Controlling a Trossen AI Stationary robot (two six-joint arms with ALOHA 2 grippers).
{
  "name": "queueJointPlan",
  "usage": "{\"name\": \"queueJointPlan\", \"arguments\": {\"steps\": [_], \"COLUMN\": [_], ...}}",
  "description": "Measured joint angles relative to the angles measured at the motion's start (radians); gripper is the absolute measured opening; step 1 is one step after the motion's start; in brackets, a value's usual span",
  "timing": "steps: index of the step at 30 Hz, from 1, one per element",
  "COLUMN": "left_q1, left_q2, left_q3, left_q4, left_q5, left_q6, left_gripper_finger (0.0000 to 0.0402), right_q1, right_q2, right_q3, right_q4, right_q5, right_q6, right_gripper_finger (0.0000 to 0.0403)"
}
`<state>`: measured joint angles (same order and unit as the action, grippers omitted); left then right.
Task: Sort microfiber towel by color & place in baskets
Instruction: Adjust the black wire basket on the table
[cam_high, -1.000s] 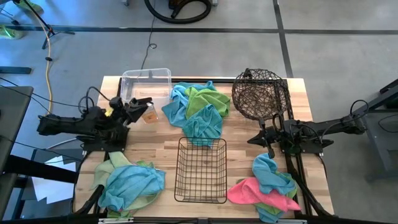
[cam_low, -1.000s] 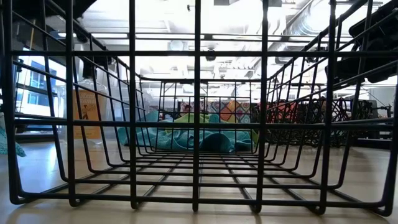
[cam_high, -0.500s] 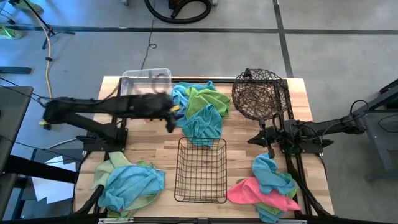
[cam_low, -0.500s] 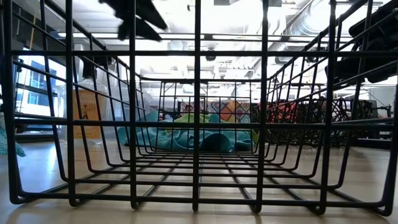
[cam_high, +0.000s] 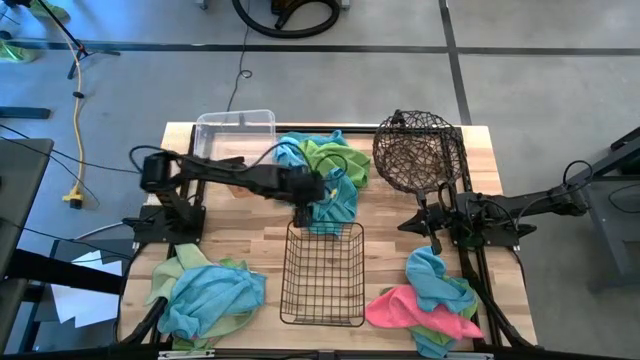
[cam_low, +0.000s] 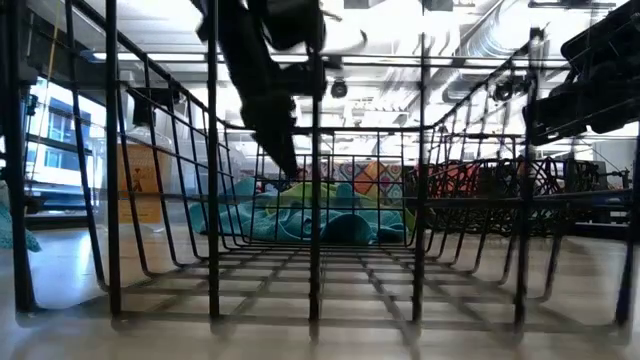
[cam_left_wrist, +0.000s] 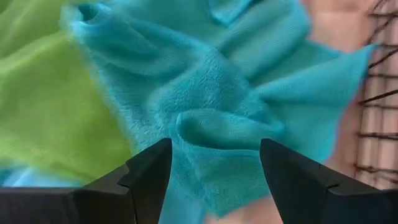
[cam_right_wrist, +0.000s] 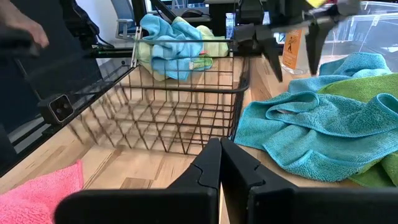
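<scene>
The middle pile of microfiber towels (cam_high: 322, 172), light blue and lime green, lies between the clear bin (cam_high: 236, 133) and the round woven basket (cam_high: 416, 150). My left gripper (cam_high: 303, 212) reaches over its near part, open and pointing down. In the left wrist view its fingers stand either side of a raised fold (cam_left_wrist: 217, 124) of a blue towel (cam_left_wrist: 205, 81). The black wire basket (cam_high: 323, 272) stands just beyond the pile, toward the near edge. My right gripper (cam_high: 432, 238) waits shut at the right, above the table. My left gripper comes at the blue towel's fold from above with open fingers. I cannot tell whether its fingertips (cam_left_wrist: 152, 168) touch the cloth.
A blue and green towel pile (cam_high: 207, 295) lies at the near left corner. A blue, pink and green pile (cam_high: 430, 300) lies at the near right. The wire basket's far rim (cam_high: 325, 226) is close beside my left gripper. Bare wood shows left of the basket.
My left arm has swung from beside the clear bin toward the table's right. It has stretched out over the middle pile and come down over the blue towel at the pile's near edge. The towels and baskets have not moved.
</scene>
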<state>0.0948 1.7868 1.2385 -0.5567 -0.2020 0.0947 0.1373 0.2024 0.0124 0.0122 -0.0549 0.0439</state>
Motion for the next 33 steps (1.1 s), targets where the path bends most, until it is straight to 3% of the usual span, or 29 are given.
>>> {"name": "queueJointPlan", "arguments": {"steps": [8, 19, 27, 33], "left_q1": [0.084, 0.081, 0.089, 0.070], "left_q2": [0.080, -0.013, -0.179, -0.386], "left_q3": [-0.006, -0.003, -0.005, -0.099], "left_q4": [0.118, 0.113, -0.012, -0.092], "left_q5": [0.122, 0.145, 0.146, 0.180], "left_q6": [-0.004, 0.022, -0.041, -0.124], "left_gripper_finger": [0.0232, 0.0232, 0.0232, 0.0232], "right_q1": [0.000, 0.000, 0.000, 0.000], "right_q2": [0.000, 0.001, 0.000, 0.000], "right_q3": [0.000, 0.000, 0.000, 0.000], "right_q4": [0.000, 0.000, 0.000, 0.000], "right_q5": [0.000, 0.000, 0.000, 0.000], "right_q6": [0.000, 0.000, 0.000, 0.000], "right_gripper_finger": [0.0000, 0.0000, 0.0000, 0.0000]}}
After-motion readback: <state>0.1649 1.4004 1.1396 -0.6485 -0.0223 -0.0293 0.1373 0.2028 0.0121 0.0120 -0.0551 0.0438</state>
